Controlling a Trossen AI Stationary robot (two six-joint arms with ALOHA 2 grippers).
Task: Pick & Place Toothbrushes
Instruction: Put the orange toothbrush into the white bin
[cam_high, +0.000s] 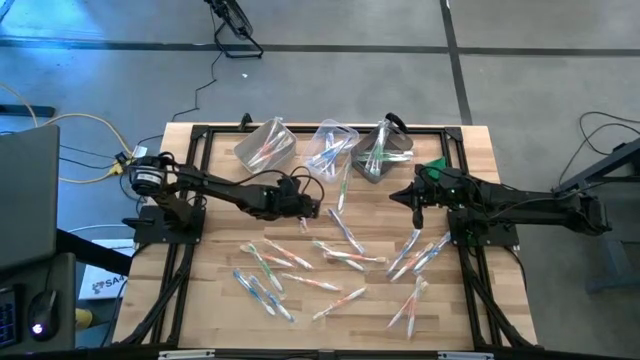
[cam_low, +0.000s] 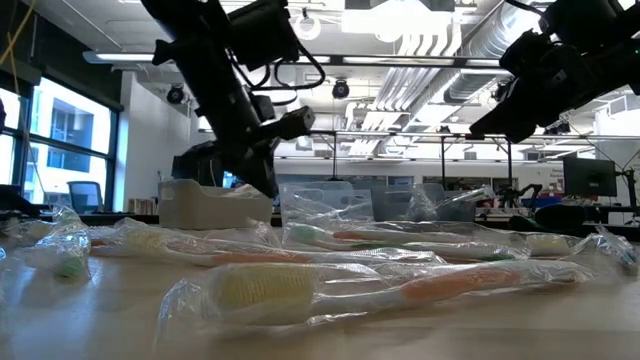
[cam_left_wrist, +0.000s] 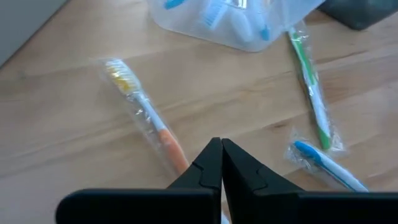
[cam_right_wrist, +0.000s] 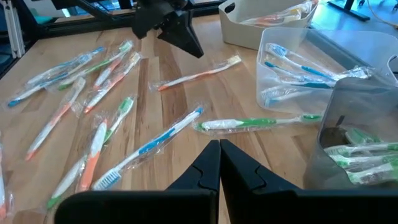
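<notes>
A: Where are the toothbrushes (cam_high: 345, 258)?

B: Most lie loose in their wrappers across the lower middle of the high view, on the table (cam_high: 220, 235). A few are already in the three bins (cam_high: 332, 143) at the upper middle. So the sorting looks well short of half done.

A: Which step is this?

B: A pick, I'd say. The orange toothbrush (cam_left_wrist: 146, 115) runs from the upper left of the left wrist view down behind the fingers of the left gripper (cam_left_wrist: 221, 163) at bottom centre.

A: Is it gripped?

B: The fingers are pressed together with no gap. The handle passes behind the left finger, so I cannot tell whether the wrapper is pinched or missed.

A: And next?

B: If it is caught, a gentle lift and a carry to a bin. If not, the fingers need to spread and come down astride the handle.

A: The poses?

B: The left arm reaches to the centre of the high view, its wrist tipped down at the table. The right gripper (cam_high: 418, 205) waits right of centre below the bins, fingers together, empty.
</notes>
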